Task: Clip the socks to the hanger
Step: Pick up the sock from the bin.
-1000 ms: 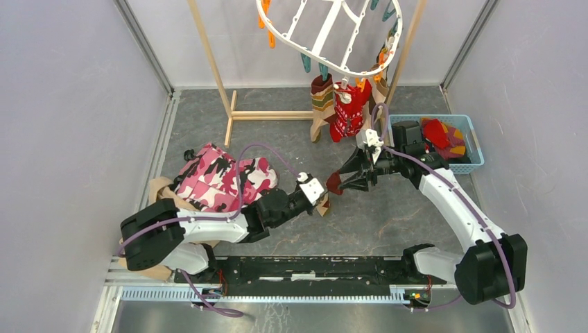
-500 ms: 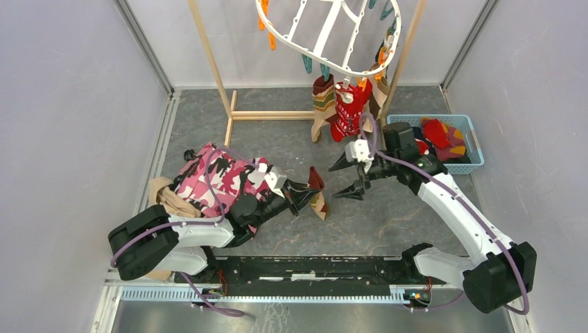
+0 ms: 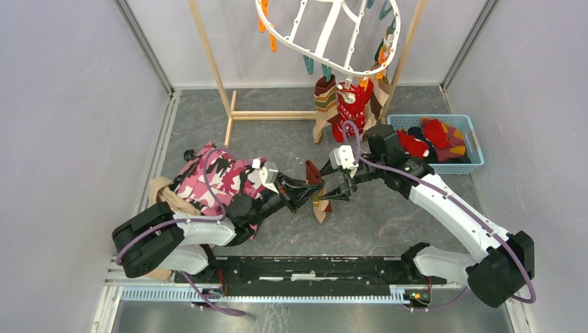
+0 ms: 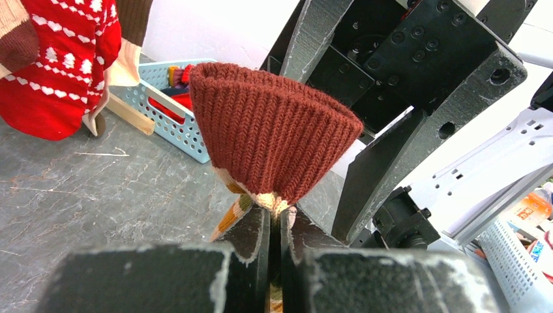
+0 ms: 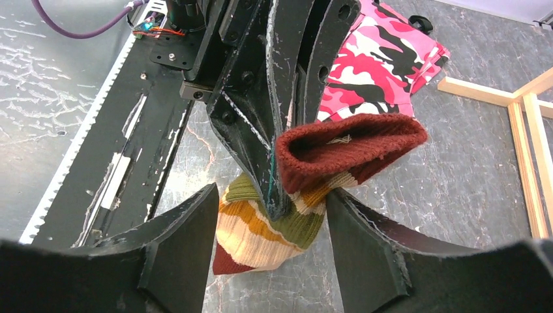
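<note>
A tan, orange and green striped sock (image 3: pixel 317 196) with a maroon cuff (image 4: pixel 274 130) hangs pinched below the cuff in my left gripper (image 4: pixel 275 225), which is shut on it above the floor. My right gripper (image 5: pixel 272 193) is open, one finger on each side of the sock's striped body (image 5: pixel 261 228) and the left fingertips (image 5: pixel 277 137), with a gap on each side. In the top view the right gripper (image 3: pixel 334 184) meets the left gripper (image 3: pixel 305 189) mid-floor. The white oval hanger (image 3: pixel 291 47) hangs at the back, with striped and red patterned socks (image 3: pixel 350 111) clipped under it.
A blue basket (image 3: pixel 468 164) holding more socks sits at the right. A pink camouflage cloth (image 3: pixel 215 177) and a tan cloth (image 3: pixel 166 198) lie at the left. The wooden rack (image 3: pixel 229 114) stands at the back, its foot on the floor.
The left gripper lifted the sock and turned it. The right gripper opened, backed off, then moved left and now straddles the sock.
</note>
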